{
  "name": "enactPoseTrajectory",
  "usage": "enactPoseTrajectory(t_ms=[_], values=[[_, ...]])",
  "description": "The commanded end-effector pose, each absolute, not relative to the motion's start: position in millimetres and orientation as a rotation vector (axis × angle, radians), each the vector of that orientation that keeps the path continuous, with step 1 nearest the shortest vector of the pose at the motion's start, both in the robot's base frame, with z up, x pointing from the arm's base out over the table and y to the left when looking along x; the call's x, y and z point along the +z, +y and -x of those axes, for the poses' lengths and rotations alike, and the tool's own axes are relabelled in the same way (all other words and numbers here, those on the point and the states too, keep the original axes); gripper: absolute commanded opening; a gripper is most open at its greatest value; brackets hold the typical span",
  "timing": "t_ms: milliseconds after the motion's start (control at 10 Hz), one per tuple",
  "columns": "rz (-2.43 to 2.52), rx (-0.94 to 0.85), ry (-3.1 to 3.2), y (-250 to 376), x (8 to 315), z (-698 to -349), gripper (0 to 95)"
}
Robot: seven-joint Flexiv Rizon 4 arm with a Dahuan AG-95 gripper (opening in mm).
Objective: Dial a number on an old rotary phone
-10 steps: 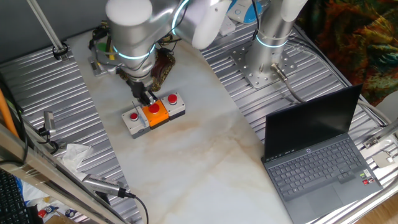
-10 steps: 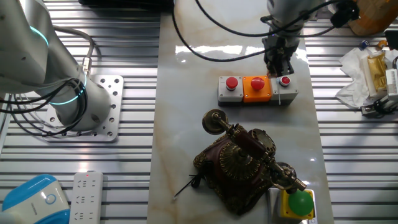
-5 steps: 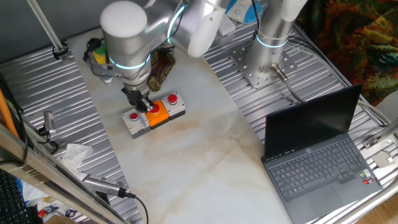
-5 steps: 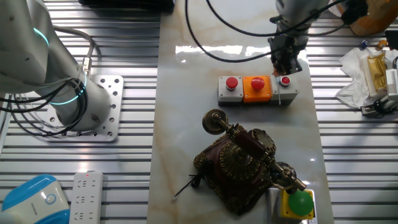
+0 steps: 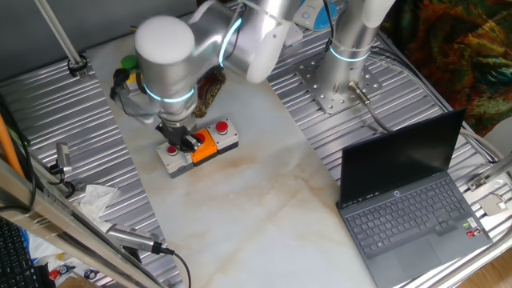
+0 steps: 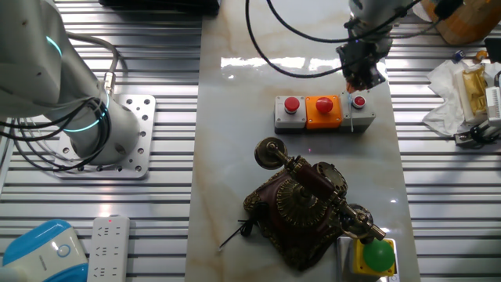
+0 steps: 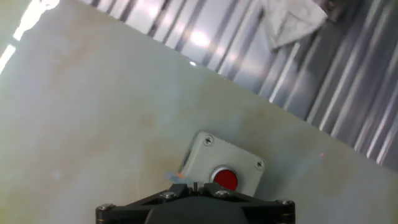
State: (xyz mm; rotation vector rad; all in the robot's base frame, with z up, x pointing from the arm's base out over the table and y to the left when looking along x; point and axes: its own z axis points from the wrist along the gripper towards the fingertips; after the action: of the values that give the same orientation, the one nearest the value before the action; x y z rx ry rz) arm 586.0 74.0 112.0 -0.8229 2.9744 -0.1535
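Gripper (image 6: 359, 78): fingers together, nothing between them, tips hanging just above the red button at one end of the button box (image 6: 324, 112). In the hand view the fingertips (image 7: 194, 188) meet in a closed point at the bottom edge, with that red button (image 7: 224, 178) right beside them on the grey end plate; contact with the button cannot be confirmed.

Button box: grey housing, one red button at each end, an orange block in the middle. It lies on the marble table (image 6: 235, 157), and in the other fixed view it sits just above the phone.

Phone (image 6: 304, 202): upright on the table, near of the button box and well apart from the gripper. Dark reddish-brown base with gold filigree; handset lying across the cradle. In one fixed view the phone (image 5: 210, 86) is mostly hidden behind the arm (image 5: 200, 48).

Surroundings: a green ball on a yellow block (image 6: 373, 257) just beside the phone on its right. An open laptop (image 5: 412, 196) on the ribbed metal surface at the right of one fixed view. Crumpled white cloth (image 7: 287, 22) on the ribbed surface, seen at top of the hand view.
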Motion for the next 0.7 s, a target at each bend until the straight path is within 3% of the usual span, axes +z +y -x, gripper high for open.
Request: enactPoseTrajectory(t_ms=[100, 200, 300, 600, 700], values=[[1.029, -0.236, 2.928, 82.6, 108.9, -586.4, 0.0], [1.078, -0.25, 2.915, 82.6, 108.6, -586.4, 0.0], [1.13, -0.257, 2.901, 82.7, 108.4, -586.5, 19.0], [1.27, -0.284, 2.834, 82.7, 106.5, -586.4, 19.0], [1.295, -0.284, 2.816, 82.7, 104.9, -586.3, 38.0]])
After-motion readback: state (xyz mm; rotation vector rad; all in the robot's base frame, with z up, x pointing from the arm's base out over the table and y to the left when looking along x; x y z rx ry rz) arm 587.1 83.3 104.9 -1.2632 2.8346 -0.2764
